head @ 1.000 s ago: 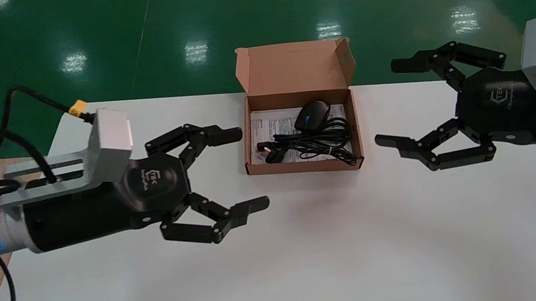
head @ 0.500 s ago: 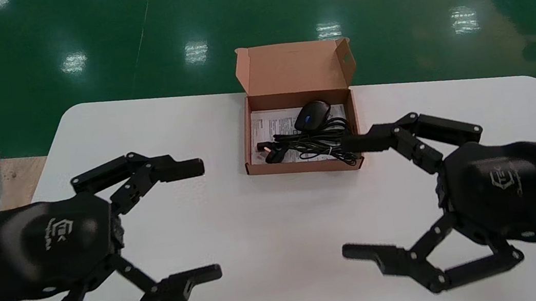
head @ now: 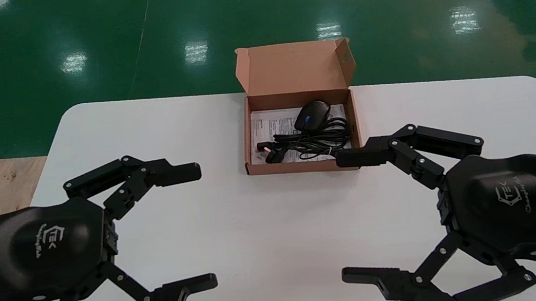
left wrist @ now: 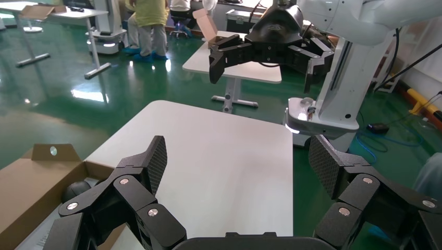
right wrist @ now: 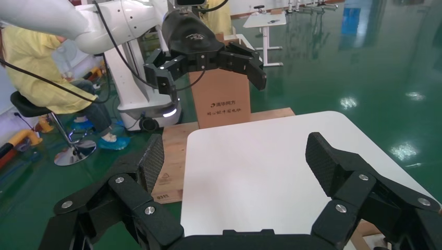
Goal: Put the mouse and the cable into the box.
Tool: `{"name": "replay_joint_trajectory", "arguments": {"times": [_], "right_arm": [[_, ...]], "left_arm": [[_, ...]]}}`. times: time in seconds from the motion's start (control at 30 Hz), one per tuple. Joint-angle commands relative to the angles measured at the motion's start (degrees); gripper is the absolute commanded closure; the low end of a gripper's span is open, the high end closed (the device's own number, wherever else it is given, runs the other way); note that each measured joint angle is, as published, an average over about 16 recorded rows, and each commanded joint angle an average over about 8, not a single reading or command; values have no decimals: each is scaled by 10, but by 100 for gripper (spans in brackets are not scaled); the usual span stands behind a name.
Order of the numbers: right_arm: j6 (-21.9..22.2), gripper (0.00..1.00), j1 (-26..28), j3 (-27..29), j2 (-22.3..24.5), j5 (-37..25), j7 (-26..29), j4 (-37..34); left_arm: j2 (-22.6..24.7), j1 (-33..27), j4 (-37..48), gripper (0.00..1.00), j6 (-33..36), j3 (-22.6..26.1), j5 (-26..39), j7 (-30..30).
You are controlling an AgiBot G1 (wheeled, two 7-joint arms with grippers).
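Observation:
An open cardboard box (head: 353,123) sits at the table's far middle, its lid standing up behind it. Inside lie a black mouse (head: 312,113) and a coiled black cable (head: 316,143) on a printed sheet. My left gripper (head: 203,226) hovers open over the near left of the table, holding nothing. At the near right, my right gripper (head: 352,217) is also open and empty, one finger tip reaching close to the box's front right corner. The left wrist view catches the box (left wrist: 31,179) and mouse (left wrist: 78,190) at its edge.
The white table (head: 270,243) has rounded corners and ends over green floor beyond. A wooden pallet (head: 8,179) lies off the left edge. Bare tabletop lies between the two grippers.
Both arms have swung up and toward me, from beside the box to high over the near half of the table. Both grippers stayed open. Mouse and cable have not moved.

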Motion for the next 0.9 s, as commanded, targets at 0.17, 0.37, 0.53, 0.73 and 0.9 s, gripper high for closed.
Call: {"name": "replay_joint_trajectory", "arguments": {"times": [0.17,0.37,0.53,0.73,0.9], "right_arm": [[2,0,4,-2,-1,-5,-3,-6],[3,0,7,-3,-1,-7,-5,-10],[3,0,8,-3,-1,-9,-6,-12],[3,0,9,-4,-2,-10,-7,-13],[3,0,9,-4,-2,-10,-7,-14]], "left_arm": [[3,-2,4,0,-2,4,2,1],[5,-4,5,0,-4,6,4,1],[5,-4,6,0,-5,7,5,1],[6,-5,7,0,-5,7,5,2],[6,-5,8,0,-5,8,5,2]]}}
